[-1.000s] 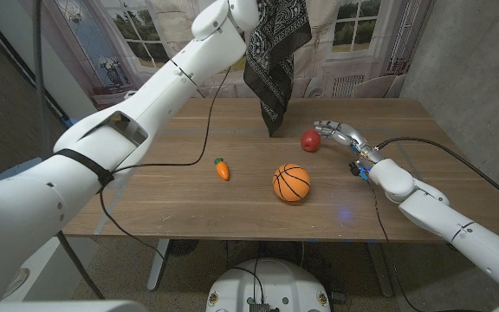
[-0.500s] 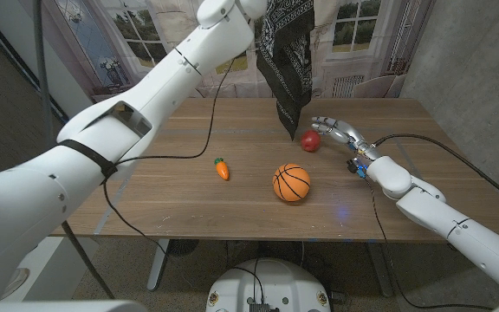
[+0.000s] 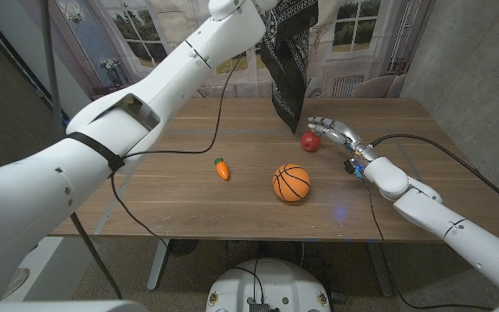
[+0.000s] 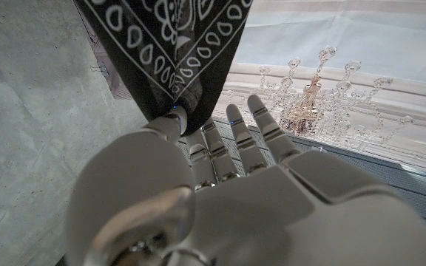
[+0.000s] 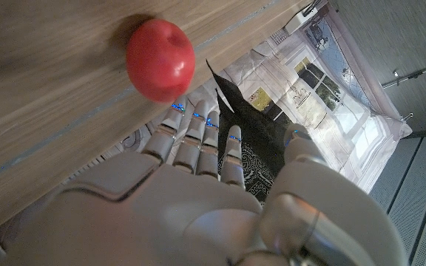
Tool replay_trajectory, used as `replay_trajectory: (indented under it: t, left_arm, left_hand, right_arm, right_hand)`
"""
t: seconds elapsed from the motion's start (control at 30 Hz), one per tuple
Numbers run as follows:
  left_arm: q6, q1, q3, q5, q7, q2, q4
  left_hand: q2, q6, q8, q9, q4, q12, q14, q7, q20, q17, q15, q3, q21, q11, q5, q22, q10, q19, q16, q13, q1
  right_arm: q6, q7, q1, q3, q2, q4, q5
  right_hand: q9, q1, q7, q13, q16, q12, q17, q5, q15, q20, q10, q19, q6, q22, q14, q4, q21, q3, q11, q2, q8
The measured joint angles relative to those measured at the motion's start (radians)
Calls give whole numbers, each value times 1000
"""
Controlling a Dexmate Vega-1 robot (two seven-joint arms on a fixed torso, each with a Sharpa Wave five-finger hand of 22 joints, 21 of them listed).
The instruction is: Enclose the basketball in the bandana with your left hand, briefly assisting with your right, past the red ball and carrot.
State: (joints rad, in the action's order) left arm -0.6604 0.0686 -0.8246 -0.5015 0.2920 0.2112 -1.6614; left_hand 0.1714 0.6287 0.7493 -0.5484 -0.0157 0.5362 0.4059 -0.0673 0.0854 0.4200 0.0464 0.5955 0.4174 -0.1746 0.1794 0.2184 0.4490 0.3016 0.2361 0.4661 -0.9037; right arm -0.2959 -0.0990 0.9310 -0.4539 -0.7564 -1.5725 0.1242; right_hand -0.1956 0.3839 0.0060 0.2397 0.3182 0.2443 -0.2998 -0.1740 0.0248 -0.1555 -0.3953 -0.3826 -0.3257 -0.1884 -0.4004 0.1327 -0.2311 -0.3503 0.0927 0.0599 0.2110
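Note:
My left hand (image 4: 220, 192) is raised high over the table's far side and pinches a corner of the black paisley bandana (image 4: 161, 52). The bandana (image 3: 291, 61) hangs down, its lower tip just above the table behind the red ball (image 3: 310, 139). The basketball (image 3: 291, 183) sits mid-table, nearer the front. The small carrot (image 3: 222, 168) lies to its left. My right hand (image 3: 334, 132) is open, fingers spread, just right of the red ball (image 5: 160, 59) and near the bandana's tip (image 5: 250, 125). My right hand (image 5: 198, 192) holds nothing.
A black cable (image 3: 206, 139) from the left arm droops across the wooden table's (image 3: 145, 199) left half. A curtain with window prints (image 3: 362, 35) hangs behind the table, and a grey wall (image 3: 475, 69) stands to the right.
The left arm has risen and swung right, carrying the hanging bandana rightward until its tip is beside the red ball. The right hand has edged slightly left.

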Motion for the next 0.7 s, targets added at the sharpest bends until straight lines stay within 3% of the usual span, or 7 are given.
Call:
replay_trajectory:
  t: [0.1, 0.3, 0.5, 0.6, 0.7]
  left_arm:
    - [-17, 13, -11, -12, 9, -19, 13]
    - [-52, 35, -32, -34, 25, -51, 34]
    - [-72, 55, -46, -44, 35, -80, 44]
    - [-113, 62, -54, -65, 46, -86, 40]
    - [-119, 66, -58, -68, 46, -87, 28]
  left_hand:
    - [0, 4, 0, 2, -14, 0, 0, 3, 0, 0, 0, 3, 1, 0, 0, 0, 8, 0, 0, 0, 0]
    - [-4, 4, 1, 8, -24, 0, 4, 3, 0, -3, -4, 5, 5, 1, -3, 0, 9, 0, 0, 0, -4]
    - [-4, 7, 1, 14, -38, 0, 13, 7, 0, -3, -2, 4, 5, 5, -3, 0, 27, 0, 0, 4, -4]
    - [-4, 7, 1, 14, -42, 0, 13, 7, 0, -3, -2, 7, 7, 5, -3, 0, 27, 0, 0, 2, -4]
    - [-4, 7, 1, 16, -42, 0, 13, 7, -4, -3, -2, 7, 8, 5, -3, 0, 27, -4, 0, 4, -4]
  right_arm:
    - [-7, 3, -1, -5, 1, -1, -6]
    - [-9, 8, -5, -11, 6, -3, -16]
    - [17, -1, -9, -16, 9, -6, -38]
    - [41, -27, -16, -23, 32, -14, -54]
    - [78, -69, -13, -23, 40, -20, -68]
  right_hand:
    - [0, 0, 1, 0, -1, 0, -5, 0, 9, 0, 1, 0, -5, 0, 11, 4, 0, 4, 0, 0, 0]
    - [0, -4, -11, 0, -37, -22, -9, 0, 32, 2, 64, 42, 8, 0, 102, 1, 15, 24, -2, -4, -8]
    - [0, -7, -6, -3, -82, -56, -7, 0, 52, 7, 170, 101, 83, 0, 206, -2, 28, 43, -3, -14, -28]
    - [0, -14, 9, -3, -82, -56, -6, 0, 52, 6, 192, 101, 136, 0, 207, -5, 27, 54, -2, -21, -34]
    - [-1, -19, 29, -3, -53, -38, -7, -5, 27, 0, 177, 43, 132, 0, 135, -8, 1, 63, 1, -26, -19]
